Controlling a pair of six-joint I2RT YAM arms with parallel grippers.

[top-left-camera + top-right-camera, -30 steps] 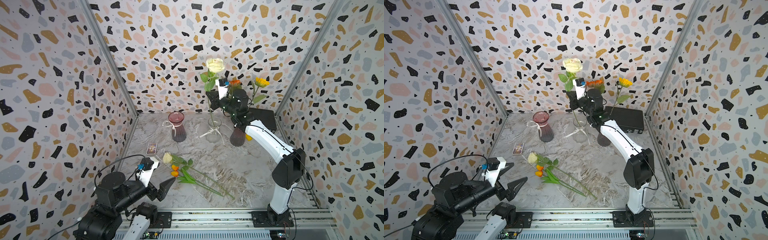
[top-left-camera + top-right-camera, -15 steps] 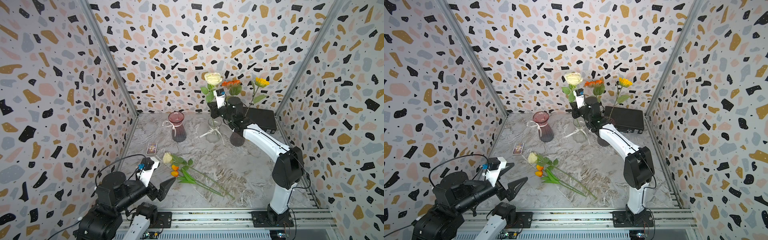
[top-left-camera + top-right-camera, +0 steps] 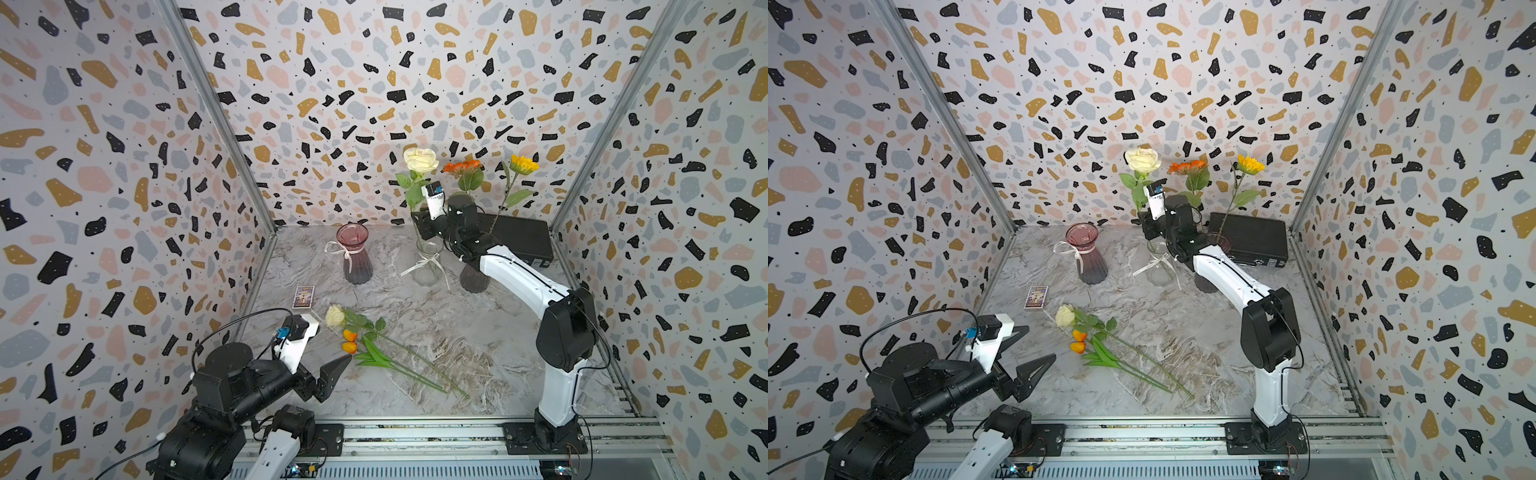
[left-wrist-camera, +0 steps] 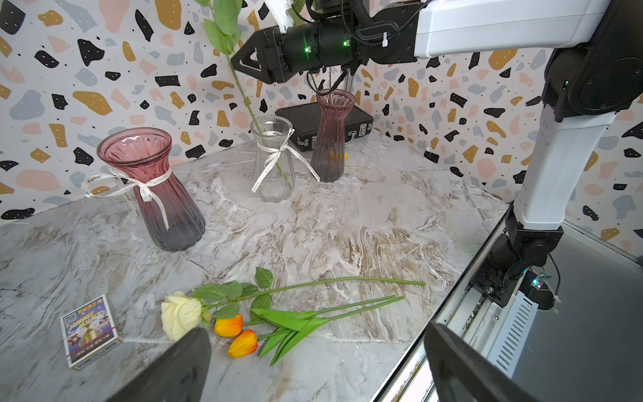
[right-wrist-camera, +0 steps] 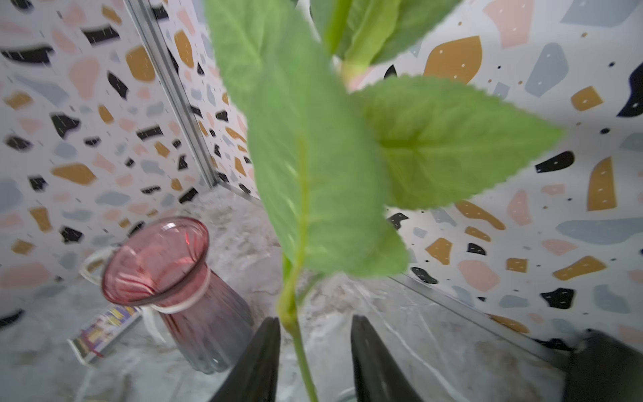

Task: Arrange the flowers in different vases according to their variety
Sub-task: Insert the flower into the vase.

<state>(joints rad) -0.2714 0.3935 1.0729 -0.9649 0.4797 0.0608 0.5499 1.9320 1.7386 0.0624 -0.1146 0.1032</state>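
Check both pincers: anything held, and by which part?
Nothing held. Right pincer is open astride the rose stem standing in the clear vase; left pincer open, empty.

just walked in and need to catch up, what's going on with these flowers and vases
On the right arm the jaws stand parted around the stem of a cream rose that sits in the clear vase. The purple-brown vase holds the orange daisy and the yellow daisy; the pink vase is empty. A second rose and two orange tulips lie on the table in front of the left arm, whose jaws are open and hold nothing.
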